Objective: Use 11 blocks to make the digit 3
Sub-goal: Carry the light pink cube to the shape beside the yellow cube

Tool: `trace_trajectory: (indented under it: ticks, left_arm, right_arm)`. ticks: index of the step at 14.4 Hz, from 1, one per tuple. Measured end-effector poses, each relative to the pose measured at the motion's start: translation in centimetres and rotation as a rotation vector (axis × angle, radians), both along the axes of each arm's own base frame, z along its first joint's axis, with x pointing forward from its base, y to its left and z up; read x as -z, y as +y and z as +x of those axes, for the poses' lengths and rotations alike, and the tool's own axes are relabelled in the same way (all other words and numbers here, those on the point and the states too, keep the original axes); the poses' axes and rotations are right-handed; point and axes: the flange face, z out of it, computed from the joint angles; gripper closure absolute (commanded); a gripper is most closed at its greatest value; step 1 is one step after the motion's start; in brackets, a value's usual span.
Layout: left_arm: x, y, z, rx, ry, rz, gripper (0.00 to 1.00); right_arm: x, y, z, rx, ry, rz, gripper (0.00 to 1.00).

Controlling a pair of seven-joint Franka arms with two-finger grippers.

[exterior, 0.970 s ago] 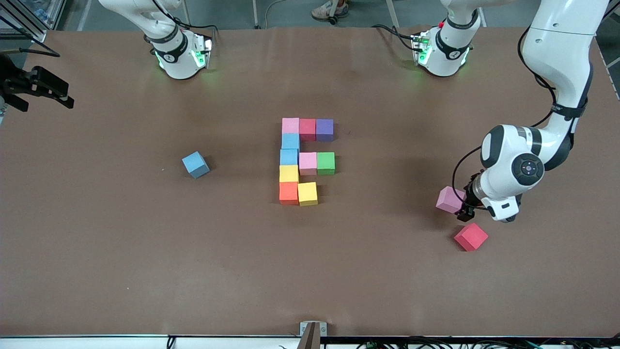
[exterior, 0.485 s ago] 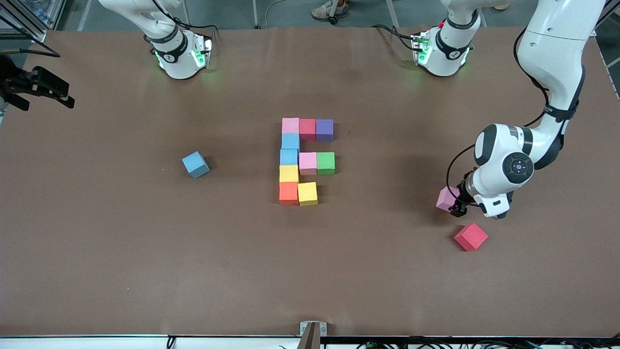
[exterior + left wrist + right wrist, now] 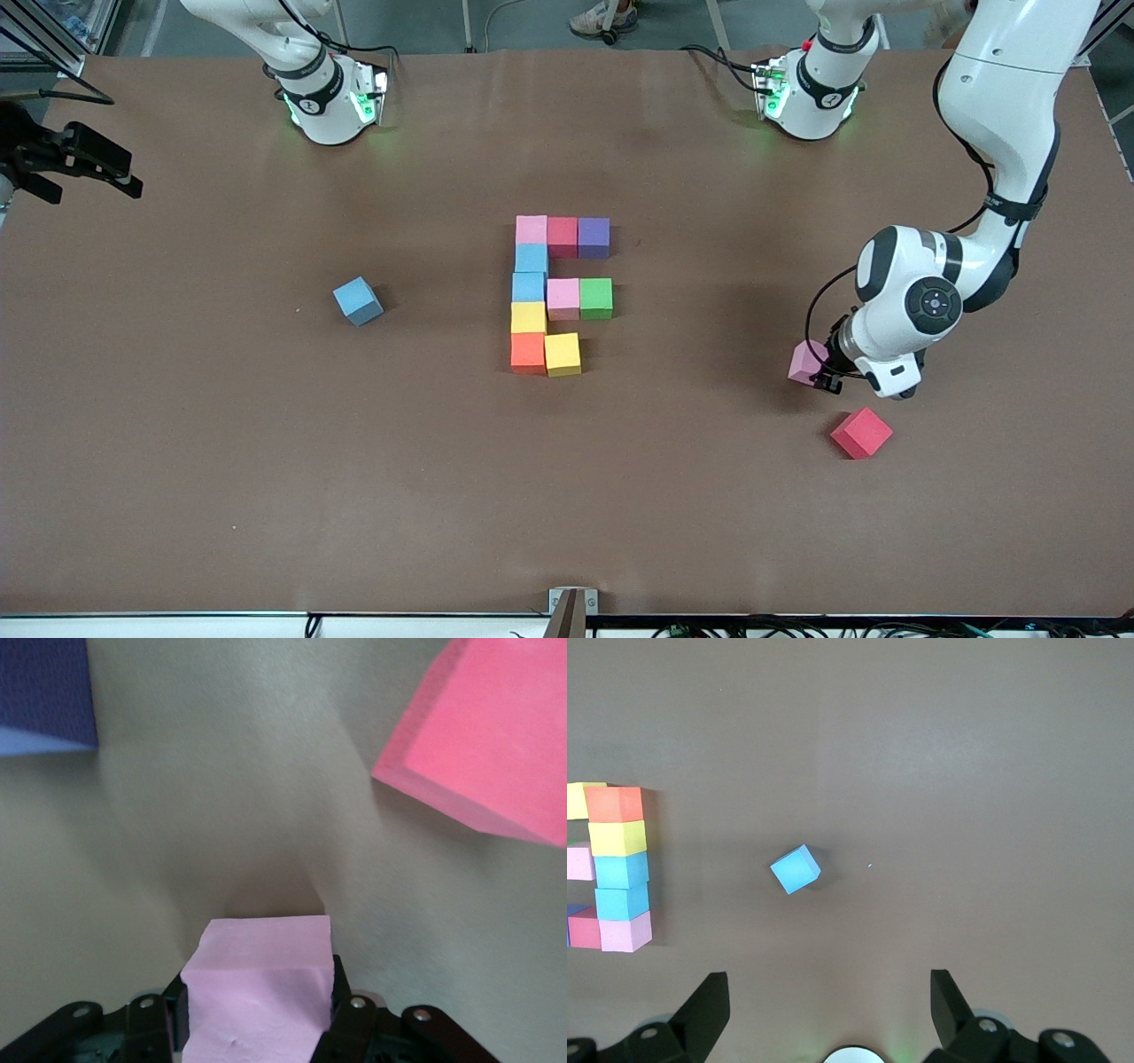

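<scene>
Several blocks form a partial figure mid-table: a pink, blue, blue, yellow, orange column with a red-purple bar, a pink-green bar and one yellow block. My left gripper is shut on a pink block, low over the table toward the left arm's end. A loose red block lies beside it, nearer the front camera. A loose blue block lies toward the right arm's end. My right gripper hangs open and empty, high over that end.
A corner of a dark blue block shows in the left wrist view; the left arm hides it in the front view. Bare brown table lies between the figure and the left gripper. The arm bases stand along the table's edge farthest from the front camera.
The left gripper has shut on the pink block and carried it a little toward the figure. The red block, the blue block and the right arm have stayed put.
</scene>
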Motion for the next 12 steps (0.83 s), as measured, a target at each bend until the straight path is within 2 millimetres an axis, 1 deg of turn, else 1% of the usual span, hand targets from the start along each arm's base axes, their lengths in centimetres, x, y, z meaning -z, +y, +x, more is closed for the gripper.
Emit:
trace_trajectory:
  ticks: [1, 3, 4, 5, 7, 8, 12]
  left_arm:
    - [-0.4, -0.9, 0.2, -0.024, -0.009, -0.003, 0.63]
    - [-1.1, -3.9, 0.6, -0.095, -0.029, -0.009, 0.63]
    - [-1.4, -5.6, 0.6, -0.128, -0.037, -0.013, 0.63]
    - [-1.6, -7.6, 0.6, -0.150, -0.043, -0.017, 0.61]
    - [-2.0, -11.3, 0.1, -0.166, -0.052, -0.025, 0.60]
    - [-2.0, -12.8, -0.1, -0.175, -0.054, -0.028, 0.56]
    - [-2.2, -16.9, 0.1, -0.267, -0.056, -0.039, 0.58]
  right_arm:
    - [0.0, 0.0, 0.0, 0.000, 0.000, -0.004, 0.00]
    - [0.0, -0.1, 0.0, 0.001, -0.002, -0.008, 0.00]
    - [0.0, -0.1, 0.0, 0.001, -0.003, -0.010, 0.00]
    - [0.0, -0.1, 0.0, 0.001, -0.003, -0.011, 0.00]
    - [0.0, -0.2, 0.0, 0.002, -0.002, -0.012, 0.00]
    - [0.2, -0.2, 0.0, 0.002, 0.001, -0.012, 0.00]
    - [0.9, -0.2, 0.2, 0.002, 0.005, -0.012, 0.00]
